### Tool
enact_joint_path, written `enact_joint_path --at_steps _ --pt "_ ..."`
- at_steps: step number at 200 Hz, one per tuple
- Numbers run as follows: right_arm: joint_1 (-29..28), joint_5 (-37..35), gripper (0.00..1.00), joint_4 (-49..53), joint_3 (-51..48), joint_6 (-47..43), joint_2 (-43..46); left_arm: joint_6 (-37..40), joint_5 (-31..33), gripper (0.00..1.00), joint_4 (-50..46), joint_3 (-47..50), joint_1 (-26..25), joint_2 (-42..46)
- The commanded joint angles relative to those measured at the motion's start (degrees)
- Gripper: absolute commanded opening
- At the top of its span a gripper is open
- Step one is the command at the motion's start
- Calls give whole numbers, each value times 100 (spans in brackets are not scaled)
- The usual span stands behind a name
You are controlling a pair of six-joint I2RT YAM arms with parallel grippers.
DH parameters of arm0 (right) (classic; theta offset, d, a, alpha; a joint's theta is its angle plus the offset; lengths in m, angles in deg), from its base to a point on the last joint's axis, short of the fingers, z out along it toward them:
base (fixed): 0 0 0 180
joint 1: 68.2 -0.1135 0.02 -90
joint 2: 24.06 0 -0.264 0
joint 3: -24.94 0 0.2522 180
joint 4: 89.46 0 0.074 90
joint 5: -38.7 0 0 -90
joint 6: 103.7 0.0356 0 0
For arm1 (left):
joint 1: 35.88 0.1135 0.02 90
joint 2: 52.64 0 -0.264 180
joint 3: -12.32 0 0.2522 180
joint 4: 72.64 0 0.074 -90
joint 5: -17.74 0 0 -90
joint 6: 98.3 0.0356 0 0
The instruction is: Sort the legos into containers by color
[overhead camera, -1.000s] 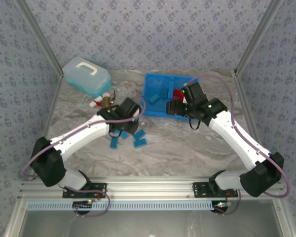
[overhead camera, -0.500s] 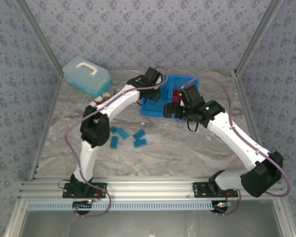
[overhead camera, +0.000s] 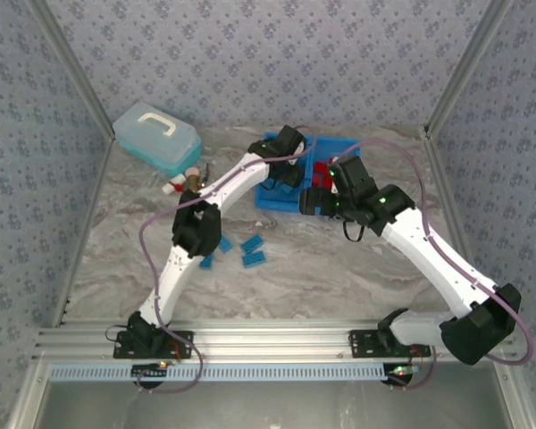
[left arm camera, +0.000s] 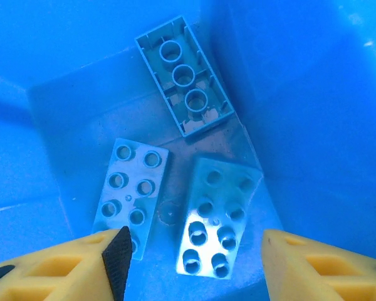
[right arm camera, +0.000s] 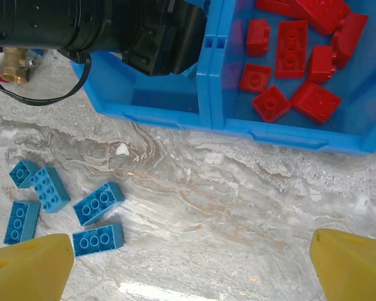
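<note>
Sorting progress: judged well along, since every red piece in view sits in the bin [right arm camera: 169, 116] and only blue ones lie outside it.
Pale lidded box [overhead camera: 156, 138]: stands at the far left of the table [right arm camera: 238, 188], well apart from the bin, and seems to play no part in the sort.
Loose blue bricks [right arm camera: 98, 202]: five lie scattered on the table in front of the bin's left end, apart from its wall and probably waiting to be picked up.
Left compartment [left arm camera: 88, 119]: holds three blue bricks [left arm camera: 216, 216] flat on its floor, two side by side and one upside down beyond them.
Left gripper [left arm camera: 191, 257]: hangs pointing down over that compartment with fingers spread wide and nothing between them, a pose that suits dropping blue pieces here.
Divider [right arm camera: 211, 75]: keeps the two colours apart.
Right compartment [right arm camera: 360, 78]: holds red bricks [right arm camera: 291, 44] only, about eight in view, lying loosely near one another.
Right gripper [right arm camera: 188, 251]: hovers above the table just in front of the bin, fingers wide apart and empty, looking placed to reach the loose blue pieces.
</note>
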Motion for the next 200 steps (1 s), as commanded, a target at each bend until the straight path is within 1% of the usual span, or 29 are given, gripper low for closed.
enact_joint_path --at_steps 1,15,30,57,71,90,102,125,138,149,164,200 --pt "-43 -139 100 181 7 94 107 137 -87 59 -231 -38 -149 624" --pt "-39 -146 100 181 22 89 125 241 -39 59 -128 403 -210 1114" --pt "-40 -143 100 178 16 85 139 344 4 59 60 1161 -247 1839" --pt "-48 -124 100 118 -42 102 167 509 53 61 508 3060 -261 3379" --pt "-60 -114 100 61 -94 103 161 577 108 61 591 3973 -261 4173" --pt "-64 -86 100 -18 -143 96 139 770 -96 61 671 5168 -260 5036" --pt "-60 -71 100 -48 -152 83 109 845 -192 61 672 5778 -255 5404" --pt "-72 -20 100 -71 -135 59 17 789 -303 61 661 6366 -154 5503" --pt "-78 68 100 -68 -118 26 -31 752 -621 62 667 6543 -104 5386" --pt "-80 172 100 -47 -101 -18 -58 757 -863 64 914 6603 -97 5213" --pt "-113 90 100 33 -92 11 -60 792 -1131 67 972 6599 -100 4928" --pt "-144 -88 100 143 -134 111 -15 869 -1164 69 1114 6606 -68 4271"
